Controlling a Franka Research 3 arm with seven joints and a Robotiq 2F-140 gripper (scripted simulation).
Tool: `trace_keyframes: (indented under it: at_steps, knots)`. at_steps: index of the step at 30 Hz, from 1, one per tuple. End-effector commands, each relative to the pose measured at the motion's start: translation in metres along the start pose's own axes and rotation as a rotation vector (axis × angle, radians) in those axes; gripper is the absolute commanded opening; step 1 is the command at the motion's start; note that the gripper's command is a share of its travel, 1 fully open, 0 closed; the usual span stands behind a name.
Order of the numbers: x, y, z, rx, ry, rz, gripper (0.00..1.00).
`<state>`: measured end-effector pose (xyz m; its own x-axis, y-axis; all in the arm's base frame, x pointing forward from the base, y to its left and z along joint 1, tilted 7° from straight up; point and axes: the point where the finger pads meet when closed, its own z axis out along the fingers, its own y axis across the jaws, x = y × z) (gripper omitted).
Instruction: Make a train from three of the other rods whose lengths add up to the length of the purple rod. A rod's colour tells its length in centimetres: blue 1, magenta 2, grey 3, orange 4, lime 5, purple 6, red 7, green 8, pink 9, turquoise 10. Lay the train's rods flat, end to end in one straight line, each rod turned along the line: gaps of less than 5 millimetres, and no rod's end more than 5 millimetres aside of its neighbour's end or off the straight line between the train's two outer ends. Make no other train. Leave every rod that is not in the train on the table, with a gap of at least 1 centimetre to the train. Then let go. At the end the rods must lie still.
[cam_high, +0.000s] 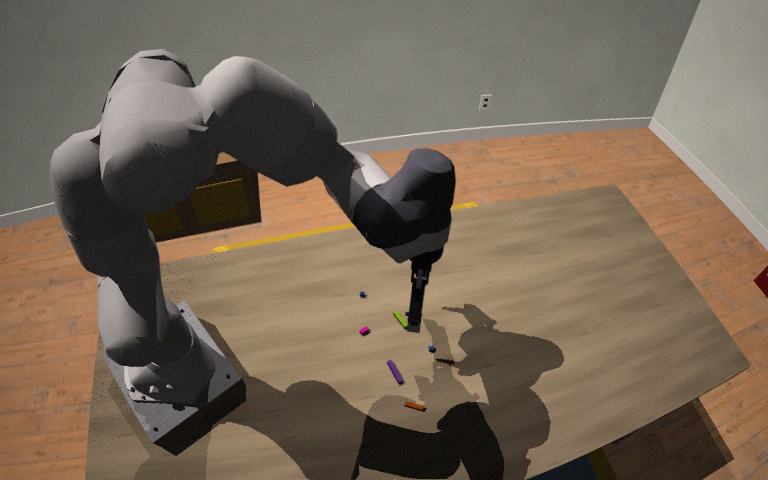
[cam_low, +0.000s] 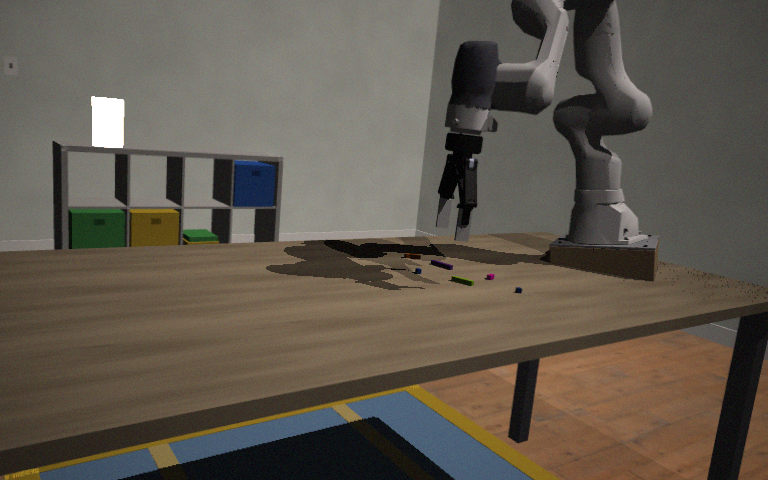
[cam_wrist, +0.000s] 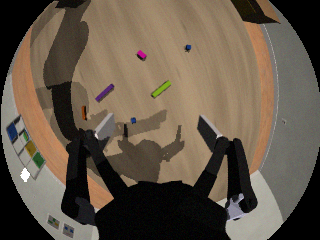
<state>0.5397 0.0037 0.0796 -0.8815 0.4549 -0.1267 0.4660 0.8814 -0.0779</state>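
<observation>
My gripper (cam_high: 414, 326) (cam_low: 453, 228) (cam_wrist: 156, 121) is wide open and empty, above the table. A purple rod (cam_high: 395, 371) (cam_low: 441, 264) (cam_wrist: 105, 92) lies flat. A lime rod (cam_high: 400, 319) (cam_low: 462, 280) (cam_wrist: 161, 89) lies apart from it. An orange rod (cam_high: 415, 405) (cam_low: 413, 256) (cam_wrist: 84, 112) lies beyond the purple one. A short magenta rod (cam_high: 364, 330) (cam_low: 490, 276) (cam_wrist: 142, 55) lies on the robot base's side of the lime rod. One blue rod (cam_high: 362, 294) (cam_low: 518, 289) (cam_wrist: 188, 48) lies past the magenta one; another blue rod (cam_high: 431, 349) (cam_low: 417, 271) (cam_wrist: 133, 120) lies between lime and orange. No rods touch.
The wooden table (cam_high: 566, 254) (cam_low: 169, 316) bears the robot's base (cam_high: 232, 390) (cam_low: 606, 261) at one side. Dark arm shadows fall across the orange rod's surroundings and beside one blue rod. A shelf (cam_low: 169, 151) with coloured boxes stands beyond the table.
</observation>
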Motion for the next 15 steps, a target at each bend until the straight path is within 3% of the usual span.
trace_keyframes:
  at_steps: [1, 13, 14, 15]
  knots:
    - [-0.012, -0.011, 0.004, -0.015, 0.027, -0.165, 1.0]
    - [-0.058, -0.055, 0.013, -0.007, 0.024, -0.248, 1.0]
    - [-0.058, -0.055, 0.013, -0.007, 0.024, -0.248, 0.15]
    - [-0.058, -0.055, 0.013, -0.007, 0.024, -0.248, 0.15]
